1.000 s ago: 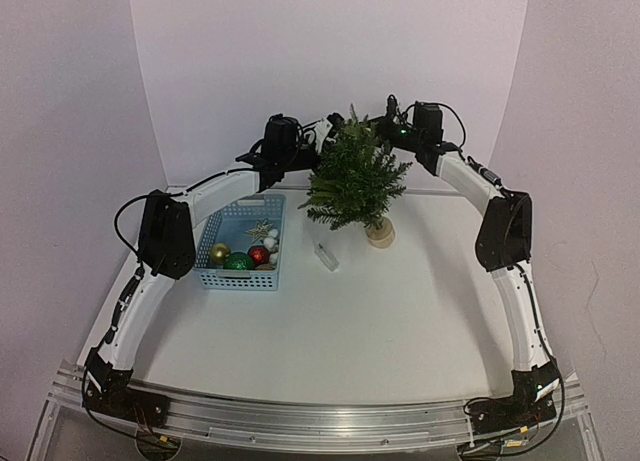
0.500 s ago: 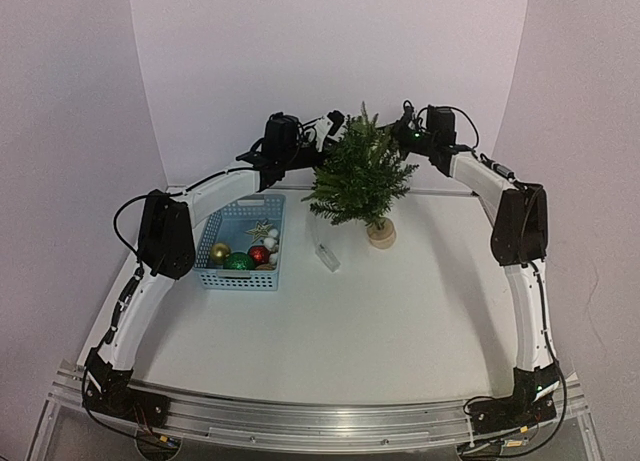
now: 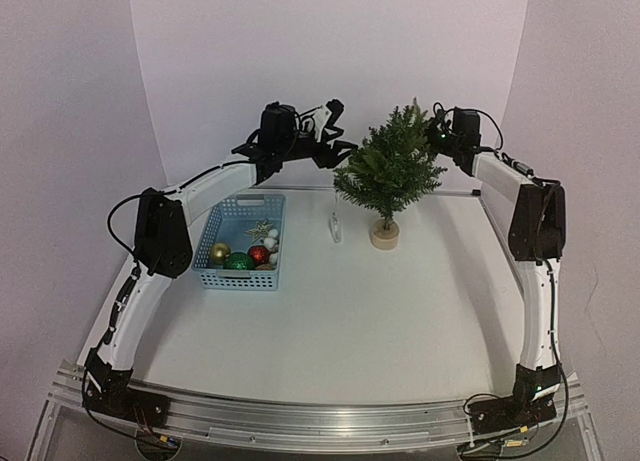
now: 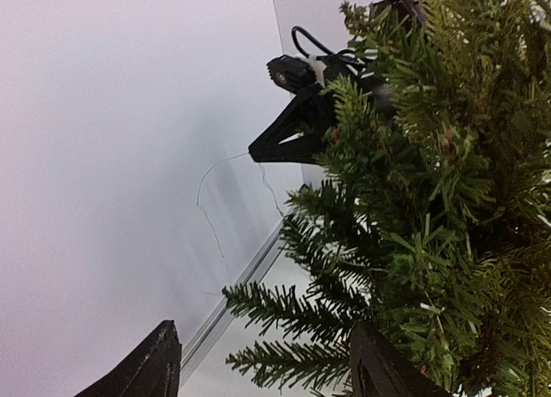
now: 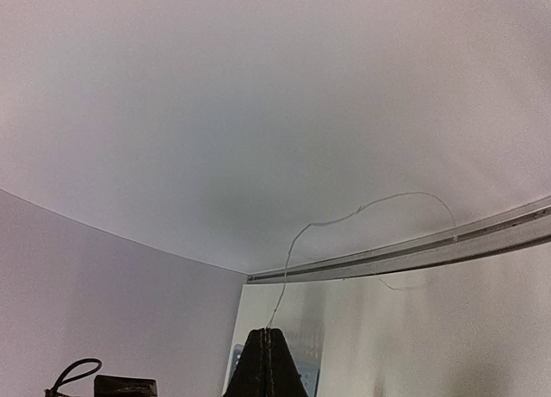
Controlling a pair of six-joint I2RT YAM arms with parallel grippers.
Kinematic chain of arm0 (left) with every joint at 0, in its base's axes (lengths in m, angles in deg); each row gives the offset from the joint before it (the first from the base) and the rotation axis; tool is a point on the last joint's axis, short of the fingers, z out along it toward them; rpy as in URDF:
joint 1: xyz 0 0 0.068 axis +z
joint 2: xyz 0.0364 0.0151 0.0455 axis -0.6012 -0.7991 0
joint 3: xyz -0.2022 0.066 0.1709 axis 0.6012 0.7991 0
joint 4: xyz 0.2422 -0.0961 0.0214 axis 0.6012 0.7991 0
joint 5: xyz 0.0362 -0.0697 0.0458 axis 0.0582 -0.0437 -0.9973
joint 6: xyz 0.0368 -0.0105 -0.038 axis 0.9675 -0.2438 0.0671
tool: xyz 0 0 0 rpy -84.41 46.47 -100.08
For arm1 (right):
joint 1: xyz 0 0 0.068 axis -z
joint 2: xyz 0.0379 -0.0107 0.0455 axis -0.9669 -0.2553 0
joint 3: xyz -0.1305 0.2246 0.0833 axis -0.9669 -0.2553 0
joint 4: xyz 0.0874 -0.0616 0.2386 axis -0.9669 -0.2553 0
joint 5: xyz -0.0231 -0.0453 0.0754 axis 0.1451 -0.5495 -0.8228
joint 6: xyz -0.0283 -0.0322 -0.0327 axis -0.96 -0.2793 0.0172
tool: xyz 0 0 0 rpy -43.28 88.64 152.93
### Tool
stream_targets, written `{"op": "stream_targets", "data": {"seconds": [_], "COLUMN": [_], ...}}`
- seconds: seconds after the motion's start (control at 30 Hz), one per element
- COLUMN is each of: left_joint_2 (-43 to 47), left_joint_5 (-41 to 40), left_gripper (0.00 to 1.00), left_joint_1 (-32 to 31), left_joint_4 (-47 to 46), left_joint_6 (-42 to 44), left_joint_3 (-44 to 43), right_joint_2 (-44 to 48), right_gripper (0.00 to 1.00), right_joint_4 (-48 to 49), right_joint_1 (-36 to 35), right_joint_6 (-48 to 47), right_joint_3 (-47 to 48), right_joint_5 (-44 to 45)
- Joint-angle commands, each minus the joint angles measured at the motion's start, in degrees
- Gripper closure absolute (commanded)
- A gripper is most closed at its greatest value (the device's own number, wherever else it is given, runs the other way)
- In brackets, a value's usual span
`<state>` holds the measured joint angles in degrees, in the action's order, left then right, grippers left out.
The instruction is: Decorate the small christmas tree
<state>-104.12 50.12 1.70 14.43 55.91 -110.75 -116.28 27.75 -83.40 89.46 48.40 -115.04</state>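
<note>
Checking in, operator: where is the tree, and why are the arms so high?

Desk, the small christmas tree [image 3: 390, 171] stands upright at the back of the worktop [image 3: 350, 321], right of the basket [image 3: 236, 279]. My right gripper [image 5: 269, 341], behind the treetop, is pinched on a thin wire [image 5: 362, 209], I'd guess to drape it over the branches. My left gripper [image 3: 338, 129] hangs just left of the tree, jaws wide, holding nothing.

And the basket?

A gold ball [image 3: 219, 251], a green ball [image 3: 238, 262], a red ball [image 3: 259, 253], a star [image 3: 260, 229] and small white beads [image 3: 271, 241].
</note>
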Motion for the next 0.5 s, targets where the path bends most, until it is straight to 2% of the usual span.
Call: {"op": "stream_targets", "data": {"seconds": [0.0,0.13,0.47], "left_joint_2": [6.9,7.8,8.5], "left_joint_5": [9.7,17.5,20.2], "left_gripper": [0.31,0.26,0.23], "left_joint_1": [-0.3,-0.3,-0.1], "left_joint_4": [2.3,3.3,3.7], "left_joint_6": [0.6,-0.9,-3.3], "left_joint_3": [-3.7,-4.7,-5.2], "right_joint_2": [4.7,5.5,6.0], "right_gripper": [1.00,1.00,1.00], "right_joint_4": [0.4,0.5,0.5], "right_joint_1": [-1.3,-1.3,-1.4], "right_joint_6": [-2.0,-2.2,-1.9], "right_joint_3": [-1.5,-2.8,-1.9], "right_joint_5": [0.1,0.2,1.2]}}
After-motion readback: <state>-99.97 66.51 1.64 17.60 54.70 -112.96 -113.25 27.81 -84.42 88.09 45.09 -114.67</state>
